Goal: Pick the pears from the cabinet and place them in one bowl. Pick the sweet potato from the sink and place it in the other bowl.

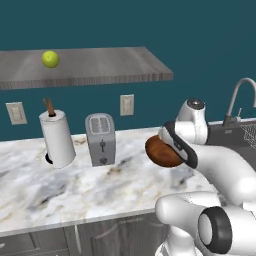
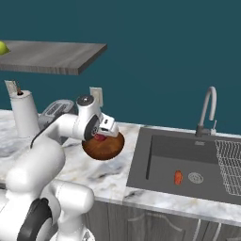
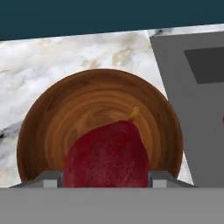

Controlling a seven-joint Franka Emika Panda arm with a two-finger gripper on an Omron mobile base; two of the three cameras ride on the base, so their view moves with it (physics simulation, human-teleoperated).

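My gripper (image 3: 106,181) is shut on the dark red pear (image 3: 107,153) and holds it just above the dark reddish-brown wooden bowl (image 3: 87,100). From the right base view, the gripper (image 2: 101,134) hangs over that bowl (image 2: 103,148) on the marble counter, left of the sink (image 2: 160,150). The bowl (image 1: 157,152) is partly hidden behind my arm. A yellow-green round fruit (image 1: 50,59) rests on the grey cabinet slab (image 1: 110,67). The orange-red sweet potato (image 2: 178,177) lies on the sink floor near the drain. The other bowl is out of view.
A toaster (image 1: 101,139) and a paper towel roll (image 1: 57,140) stand at the back of the counter. A curved chrome tap (image 2: 207,110) rises behind the sink, and a wire rack (image 2: 230,164) fills its right side.
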